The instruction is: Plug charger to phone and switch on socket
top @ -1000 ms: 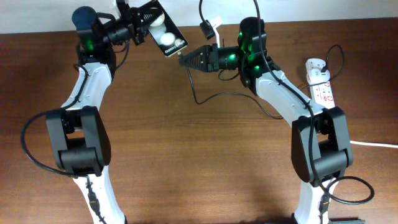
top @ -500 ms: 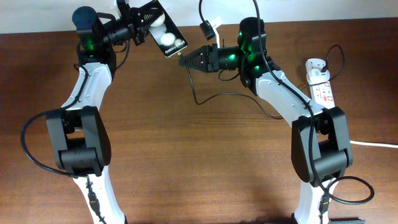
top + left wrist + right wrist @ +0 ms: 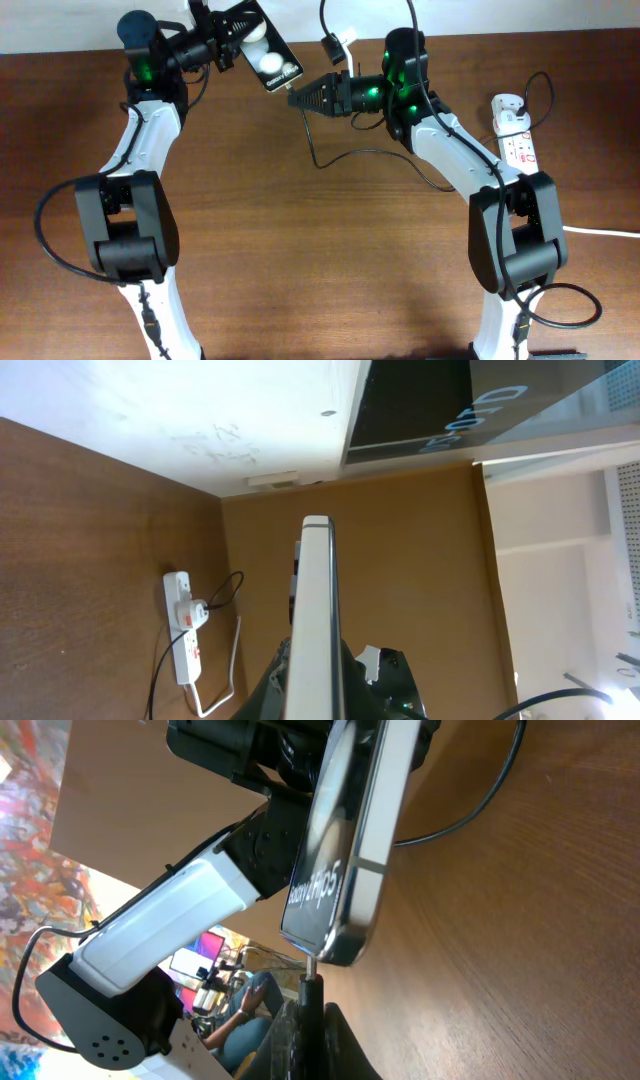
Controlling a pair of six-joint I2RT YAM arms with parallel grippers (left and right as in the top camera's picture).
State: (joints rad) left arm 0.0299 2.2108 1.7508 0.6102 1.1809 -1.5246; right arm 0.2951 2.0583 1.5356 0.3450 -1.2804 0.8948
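change: almost nothing; compared with the two earlier overhead pictures both arms stand in the same place, and the plug tip (image 3: 312,970) is no closer to the phone (image 3: 265,55).
meaning: i judge the plugging is at its fine aiming step and not yet done; the switch is still to do.
phone: lifted off the table (image 3: 300,260), clamped in the left hand (image 3: 222,45).
charger (image 3: 340,158): the right hand (image 3: 300,99) is closed on its plug; the tip is just beside the phone's end, touching or not i cannot tell.
socket (image 3: 517,140): well apart from the phone, to its right.
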